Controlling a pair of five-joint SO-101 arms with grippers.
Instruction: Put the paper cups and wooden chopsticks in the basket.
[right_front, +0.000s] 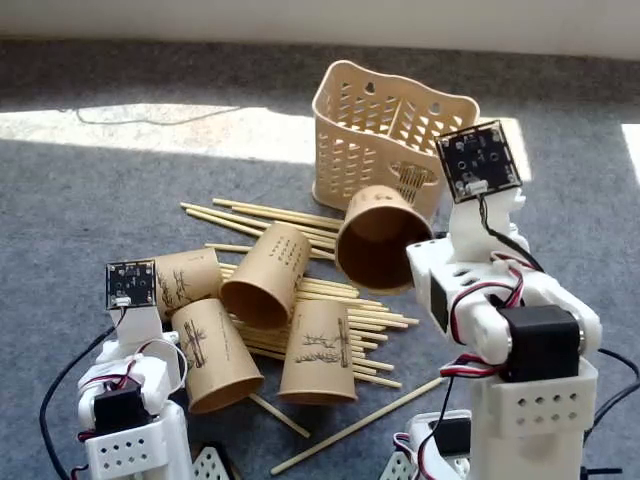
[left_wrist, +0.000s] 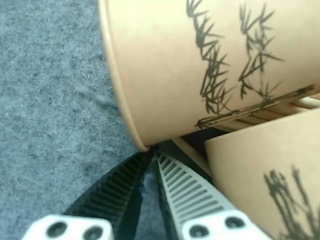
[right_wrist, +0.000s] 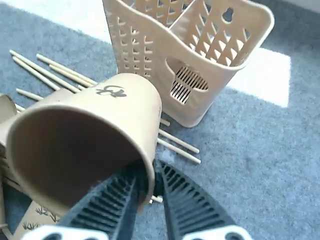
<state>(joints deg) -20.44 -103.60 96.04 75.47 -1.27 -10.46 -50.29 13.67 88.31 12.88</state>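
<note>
My right gripper (right_wrist: 147, 175) is shut on the rim of a brown paper cup (right_wrist: 85, 135), one finger inside and one outside. The cup (right_front: 378, 238) hangs tilted just in front of the cream slotted basket (right_front: 390, 130), its mouth facing the arms. Several more paper cups (right_front: 268, 275) lie on a heap of wooden chopsticks (right_front: 300, 222) on the grey carpet. My left gripper (left_wrist: 152, 162) is low at the near left, fingers shut with nothing between them. Its tips sit right at the rim of a lying cup (left_wrist: 210, 65), with another cup (left_wrist: 270, 175) beside them.
The basket (right_wrist: 200, 60) stands upright at the far side on the carpet. Two loose chopsticks (right_front: 350, 425) lie near the arms' bases. A sunlit strip (right_front: 150, 130) crosses the carpet at the back left.
</note>
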